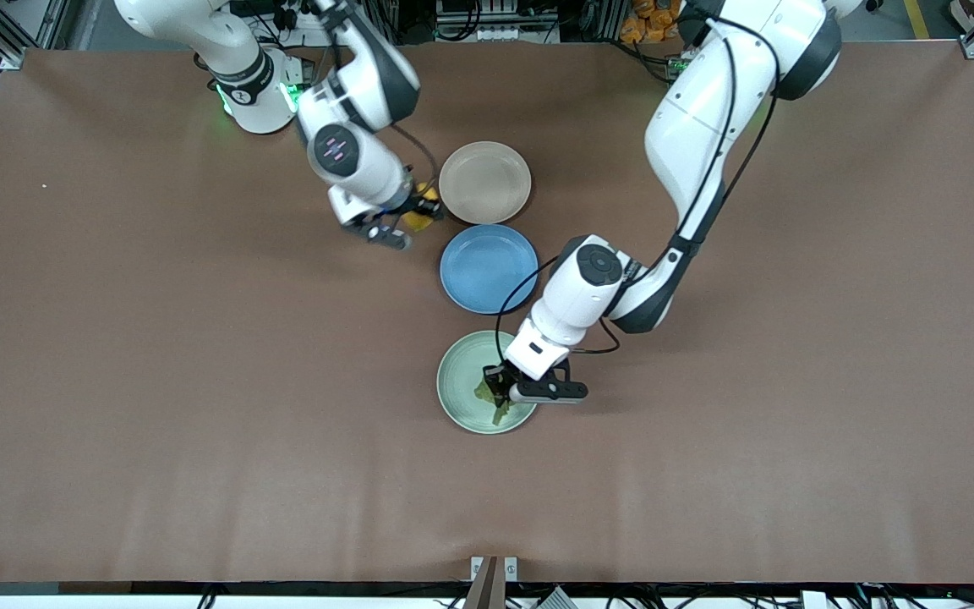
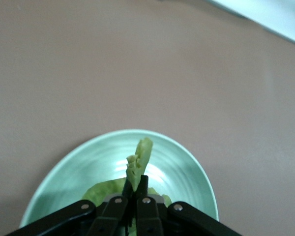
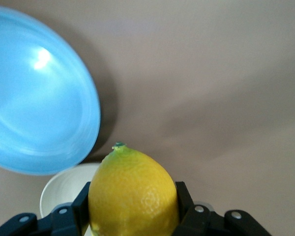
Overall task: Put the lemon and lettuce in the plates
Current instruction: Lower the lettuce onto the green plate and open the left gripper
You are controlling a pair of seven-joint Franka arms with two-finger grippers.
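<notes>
My left gripper [image 1: 500,391] is shut on the lettuce [image 1: 488,392], a crinkled green leaf, and holds it low over the mint green plate [image 1: 457,381]. In the left wrist view the leaf [image 2: 140,157] sticks out past the closed fingertips [image 2: 143,183], over the plate [image 2: 187,167]. My right gripper [image 1: 409,223] is shut on the yellow lemon [image 1: 419,218], just beside the rim of the beige-pink plate [image 1: 484,182], toward the right arm's end. In the right wrist view the lemon [image 3: 132,191] fills the jaws, with the beige plate's rim [image 3: 64,189] under it.
A blue plate [image 1: 487,266] lies between the beige and green plates; it also shows in the right wrist view [image 3: 34,98]. The three plates form a row in the middle of the brown table [image 1: 157,381].
</notes>
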